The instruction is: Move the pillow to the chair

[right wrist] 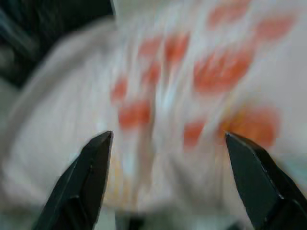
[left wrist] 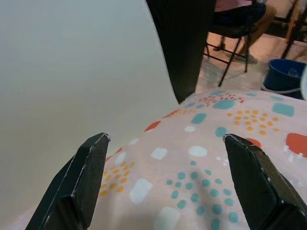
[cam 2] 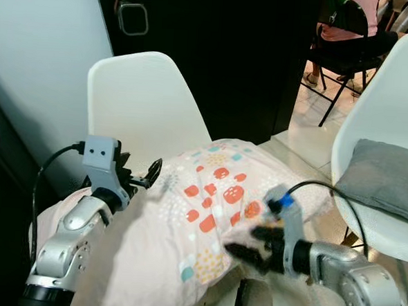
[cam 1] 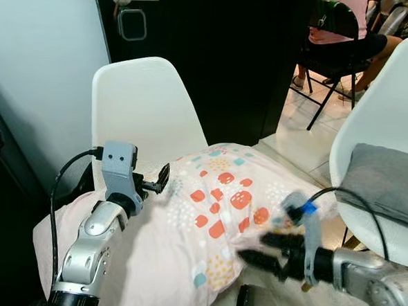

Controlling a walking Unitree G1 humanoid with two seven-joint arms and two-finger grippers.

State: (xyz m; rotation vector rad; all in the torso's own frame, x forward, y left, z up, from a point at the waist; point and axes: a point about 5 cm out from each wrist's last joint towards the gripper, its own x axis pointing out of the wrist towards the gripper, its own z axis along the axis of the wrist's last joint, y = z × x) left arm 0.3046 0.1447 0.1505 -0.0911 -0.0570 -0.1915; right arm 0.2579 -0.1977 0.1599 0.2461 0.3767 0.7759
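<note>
Pillow sits on the white chair, both grippers spread wide, so backing off looks next.

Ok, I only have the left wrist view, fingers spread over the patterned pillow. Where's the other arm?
Observer: The right gripper is at the pillow's right side, fingers open.
Operator: And the chair I'm heading for, anything on it?
Observer: The white chair ahead has the pillow's far end reaching over its seat. A second white chair on the right holds a grey cushion.
Operator: Anyone nearby?
Observer: A person sits on a black folding chair beyond the doorway.
</note>
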